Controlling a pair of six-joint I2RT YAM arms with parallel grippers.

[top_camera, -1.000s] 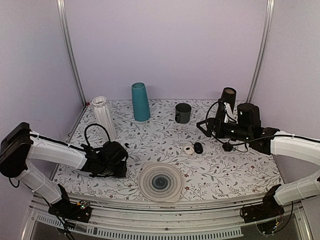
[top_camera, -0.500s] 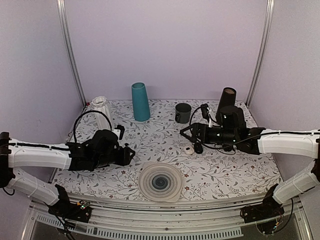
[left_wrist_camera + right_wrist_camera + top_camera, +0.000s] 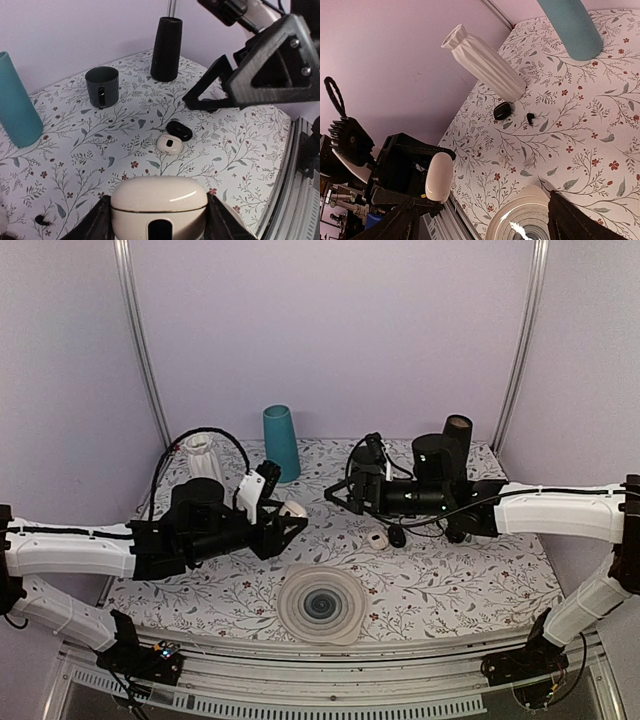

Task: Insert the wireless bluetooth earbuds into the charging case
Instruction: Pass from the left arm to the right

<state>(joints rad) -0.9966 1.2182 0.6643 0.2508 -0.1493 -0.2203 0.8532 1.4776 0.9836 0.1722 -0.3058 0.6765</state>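
My left gripper (image 3: pixel 288 512) is shut on the charging case (image 3: pixel 159 200), a glossy white pebble with its lid closed, held above the table's left middle. The case also shows in the top view (image 3: pixel 293 508) and the right wrist view (image 3: pixel 439 176). My right gripper (image 3: pixel 342 490) is open and empty, hovering right of the case and facing it. Its jaws stand wide apart in the right wrist view (image 3: pixel 485 230). A small black earbud (image 3: pixel 530 118) lies on the table near a black oval case (image 3: pixel 502 110). It also shows in the left wrist view (image 3: pixel 42 219).
A small white rounded piece (image 3: pixel 377 538) and a black oval (image 3: pixel 397 535) lie under the right arm. A ribbed round dish (image 3: pixel 320 603) sits at the front centre. A teal cone (image 3: pixel 281 440), white ribbed vase (image 3: pixel 200 455), dark mug (image 3: pixel 102 86) and black cone (image 3: pixel 455 435) stand along the back.
Both arms have swung in toward the table's middle. The left gripper has risen and moved right, and the white case now shows in it. The right gripper has moved left toward it.
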